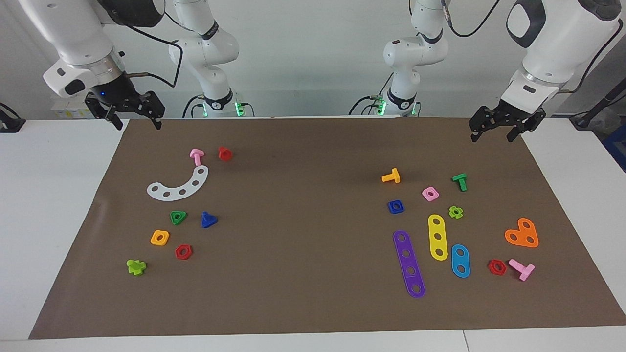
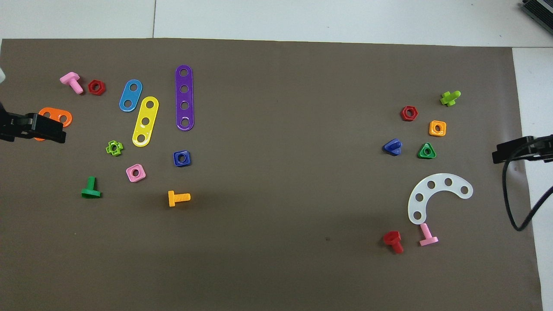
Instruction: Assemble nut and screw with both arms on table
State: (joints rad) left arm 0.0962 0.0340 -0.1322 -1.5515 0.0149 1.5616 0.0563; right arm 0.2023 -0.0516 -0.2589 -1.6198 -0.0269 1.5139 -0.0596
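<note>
Two grippers are hovering spread and empty over the two ends of the table (image 1: 73, 195): left gripper (image 1: 494, 131), right gripper (image 1: 137, 116). You're finding the nut (image 1: 396, 207) lying flat toward the left arm's end, near the pink nut (image 1: 430, 194); the screw (image 1: 209, 220) is resting beside the green nut (image 1: 178, 217), toward the right arm's end.

The middle of the table (image 1: 303, 234) is bare brown paper, so a gripper can pass there freely. The nut (image 1: 396, 207) has a purple strip (image 1: 409, 264) close by, farther from the robots, and a pink nut (image 1: 430, 194) near. Close beside the screw (image 1: 209, 220) stands a green triangular nut (image 1: 178, 217).
</note>
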